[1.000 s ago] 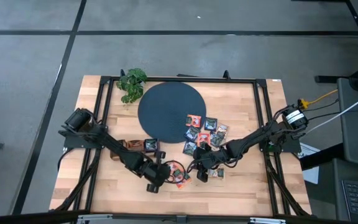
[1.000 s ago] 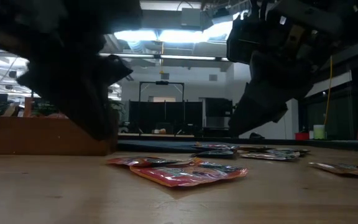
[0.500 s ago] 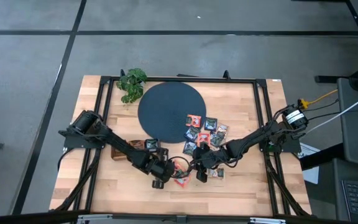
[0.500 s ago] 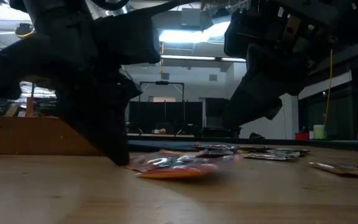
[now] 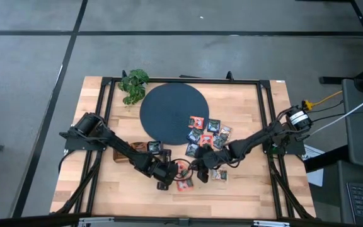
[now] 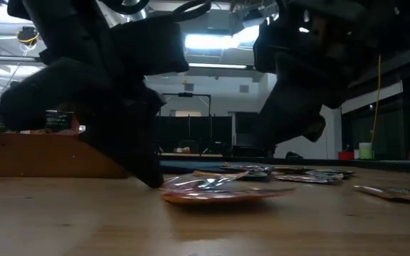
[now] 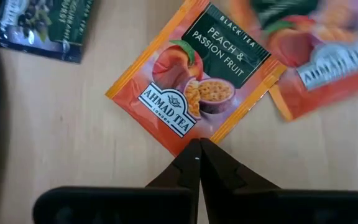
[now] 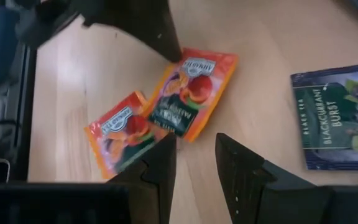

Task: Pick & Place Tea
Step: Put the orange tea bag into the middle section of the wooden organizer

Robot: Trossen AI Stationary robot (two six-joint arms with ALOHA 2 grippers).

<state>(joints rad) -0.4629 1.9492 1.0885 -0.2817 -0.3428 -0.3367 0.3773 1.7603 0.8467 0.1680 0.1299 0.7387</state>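
You see the second orange sachet (image 7: 328,62) only as a blur in the left wrist view, its label unreadable and its far side cut off by the frame. The blackcurrant sachet (image 8: 344,115) runs off the right wrist picture's edge. In the low view, dark arm silhouettes hide the wooden tray (image 6: 20,153) partly.

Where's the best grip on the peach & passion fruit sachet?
By a corner or edge. The peach sachet lies flat on the table, so no face fits between fingers. The left gripper is shut at its nearest corner; whether it holds it is unclear. Probably come in low from that side.
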